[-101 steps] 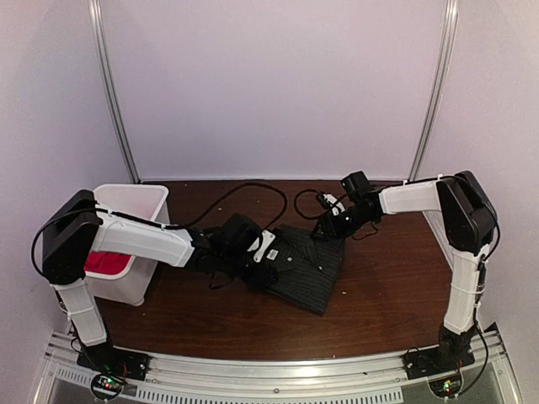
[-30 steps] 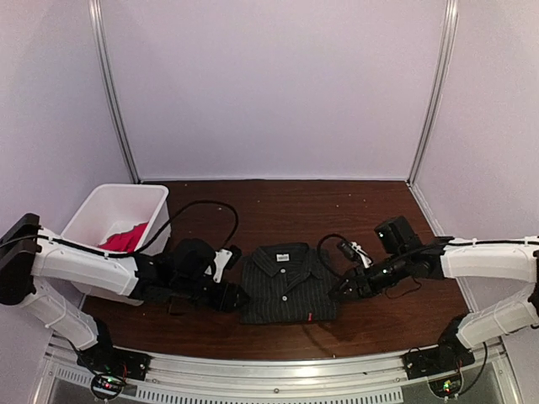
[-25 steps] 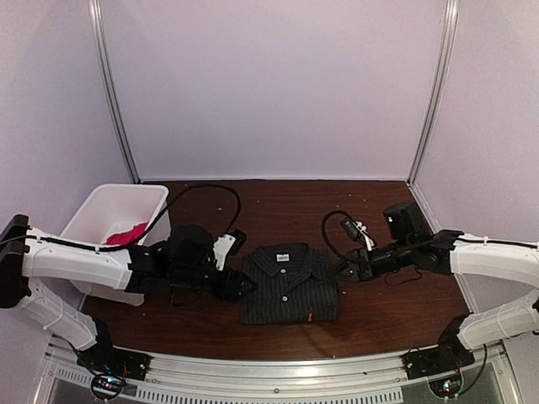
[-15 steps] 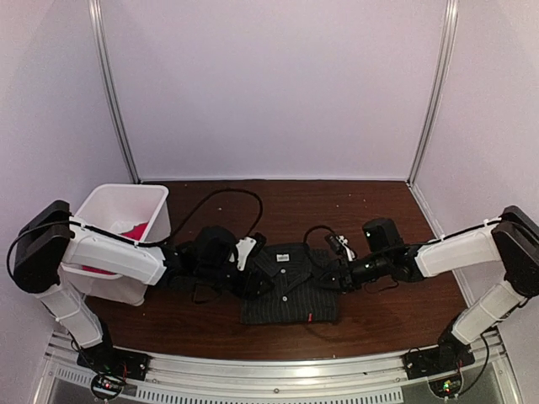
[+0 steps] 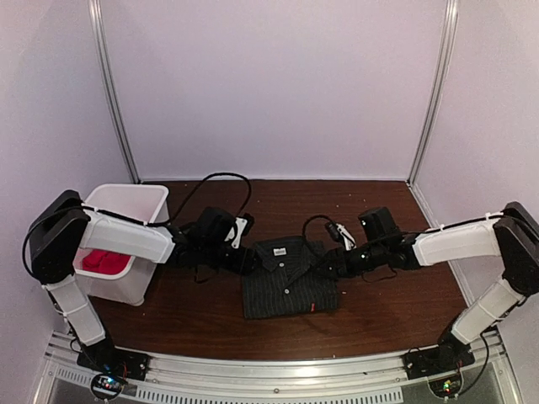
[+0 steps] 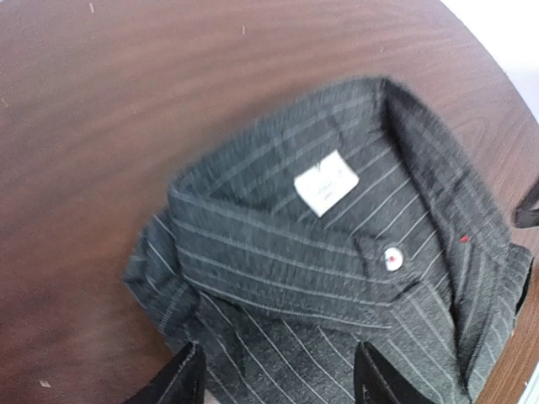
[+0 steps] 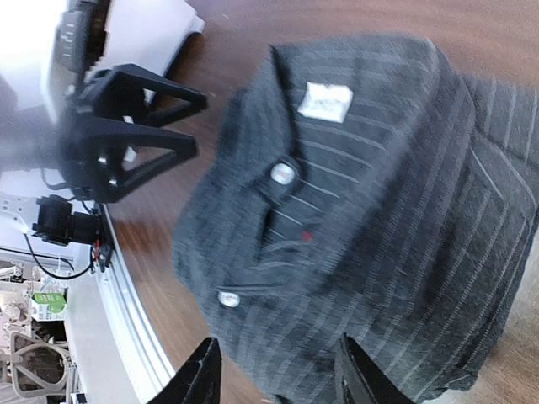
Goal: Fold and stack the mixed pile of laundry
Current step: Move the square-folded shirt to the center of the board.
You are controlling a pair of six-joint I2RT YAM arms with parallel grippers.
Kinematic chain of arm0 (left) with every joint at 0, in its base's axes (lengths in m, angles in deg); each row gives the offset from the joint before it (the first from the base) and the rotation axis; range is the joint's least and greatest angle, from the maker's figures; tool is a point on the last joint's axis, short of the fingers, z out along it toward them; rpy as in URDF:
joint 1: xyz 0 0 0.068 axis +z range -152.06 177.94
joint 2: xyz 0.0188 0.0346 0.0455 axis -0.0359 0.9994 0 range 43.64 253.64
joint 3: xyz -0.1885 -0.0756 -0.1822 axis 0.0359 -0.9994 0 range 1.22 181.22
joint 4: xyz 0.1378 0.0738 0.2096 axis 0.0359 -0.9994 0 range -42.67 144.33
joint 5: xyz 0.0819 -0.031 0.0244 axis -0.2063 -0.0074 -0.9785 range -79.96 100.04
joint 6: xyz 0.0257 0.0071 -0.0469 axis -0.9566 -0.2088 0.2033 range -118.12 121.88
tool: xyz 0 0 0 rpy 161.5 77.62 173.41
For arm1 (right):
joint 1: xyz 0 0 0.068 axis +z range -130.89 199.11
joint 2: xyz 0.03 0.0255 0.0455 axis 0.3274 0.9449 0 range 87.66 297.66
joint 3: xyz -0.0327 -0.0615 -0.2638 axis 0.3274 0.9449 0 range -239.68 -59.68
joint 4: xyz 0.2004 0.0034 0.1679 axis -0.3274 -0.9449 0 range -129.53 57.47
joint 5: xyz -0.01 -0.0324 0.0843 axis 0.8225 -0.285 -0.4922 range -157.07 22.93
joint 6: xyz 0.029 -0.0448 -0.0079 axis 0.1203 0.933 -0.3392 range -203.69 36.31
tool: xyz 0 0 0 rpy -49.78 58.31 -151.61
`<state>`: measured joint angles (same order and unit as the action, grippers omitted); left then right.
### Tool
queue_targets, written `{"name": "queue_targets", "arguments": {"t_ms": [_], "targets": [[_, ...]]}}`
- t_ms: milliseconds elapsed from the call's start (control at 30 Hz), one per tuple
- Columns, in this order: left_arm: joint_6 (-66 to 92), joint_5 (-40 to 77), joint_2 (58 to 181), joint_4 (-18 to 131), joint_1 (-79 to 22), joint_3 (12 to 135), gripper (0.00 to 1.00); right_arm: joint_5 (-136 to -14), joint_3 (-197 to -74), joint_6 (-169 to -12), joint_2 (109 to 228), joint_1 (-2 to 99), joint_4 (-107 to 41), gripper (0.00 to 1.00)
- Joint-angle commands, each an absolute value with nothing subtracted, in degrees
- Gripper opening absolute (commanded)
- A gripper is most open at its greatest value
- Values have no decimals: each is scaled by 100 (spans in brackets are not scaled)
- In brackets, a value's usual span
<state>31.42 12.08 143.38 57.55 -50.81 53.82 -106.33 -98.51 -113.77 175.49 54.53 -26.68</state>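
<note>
The dark pinstriped shirt (image 5: 289,284) lies folded on the brown table, collar to the far side. My left gripper (image 5: 253,260) is open at the shirt's left shoulder, and my right gripper (image 5: 325,263) is open at its right shoulder. In the left wrist view the collar and white label (image 6: 327,187) fill the frame, with my gripper (image 6: 280,383) spread over the fabric. In the right wrist view the shirt (image 7: 370,202) lies under my open gripper (image 7: 278,379). The red T-shirt (image 5: 105,260) lies inside the white bin.
The white bin (image 5: 135,200) stands at the table's left edge, beside the left arm. Black cables (image 5: 221,181) loop over the table behind both wrists. The left gripper (image 7: 139,126) shows in the right wrist view. The metal rail (image 5: 269,383) runs along the near edge.
Over the frames the shirt went from lying askew to lying squared and folded. In the last half second both grippers shifted slightly toward the collar end and the shirt moved a little farther away.
</note>
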Motion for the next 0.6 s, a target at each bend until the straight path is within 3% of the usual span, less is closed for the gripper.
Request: {"name": "queue_targets", "arguments": {"t_ms": [0,167,333,567], "targets": [[2626,521,13680,5074,-5057,5676,62,-9680,-10453,-10743,16791,5785,-3881,44],[2676,466,13296,4960,-5057,5585,63,-9204,-10593,-10738,16977,5831,-4379,34],[2734,489,13124,4975,-5057,5433,63,-8847,-10622,-10707,17099,5849,-4455,43],[2805,596,13232,5103,-5057,5317,63,-9332,-10975,-10694,17946,5844,-3838,41]]}}
